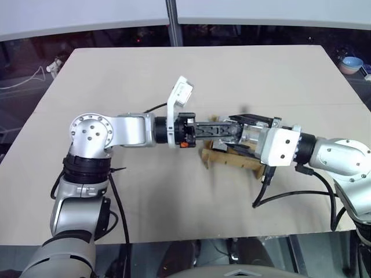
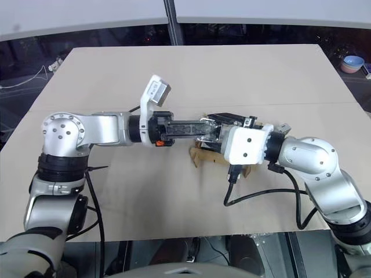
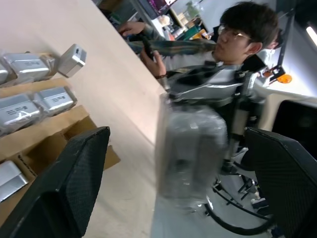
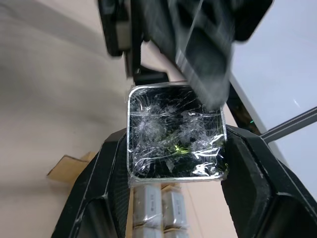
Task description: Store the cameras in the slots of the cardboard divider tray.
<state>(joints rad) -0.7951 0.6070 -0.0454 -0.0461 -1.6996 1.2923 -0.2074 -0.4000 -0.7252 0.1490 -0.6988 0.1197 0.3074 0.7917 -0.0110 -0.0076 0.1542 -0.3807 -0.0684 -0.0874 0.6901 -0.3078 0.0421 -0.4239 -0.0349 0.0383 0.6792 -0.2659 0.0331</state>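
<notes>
Both grippers meet in mid-air over the cardboard divider tray (image 1: 227, 160) at the table's middle. My right gripper (image 4: 176, 138) is shut on a camera (image 4: 174, 119) wrapped in crinkled clear film, its black face showing. My left gripper (image 3: 176, 135) reaches in from the opposite side, open, with one black finger (image 3: 64, 188) on either side of that same camera (image 3: 190, 153) and a gap to each. Several wrapped silver cameras (image 3: 54, 96) lie in the tray's slots (image 3: 47, 130). One more camera (image 3: 72, 59) lies loose on the table just beyond the tray.
A person (image 3: 237, 34) sits past the table's right edge, hands on a dark object. A grey pole (image 1: 173, 23) rises behind the table. A blue bowl (image 1: 351, 62) stands off the table at the far right. A black cable (image 1: 290, 197) trails from my right wrist.
</notes>
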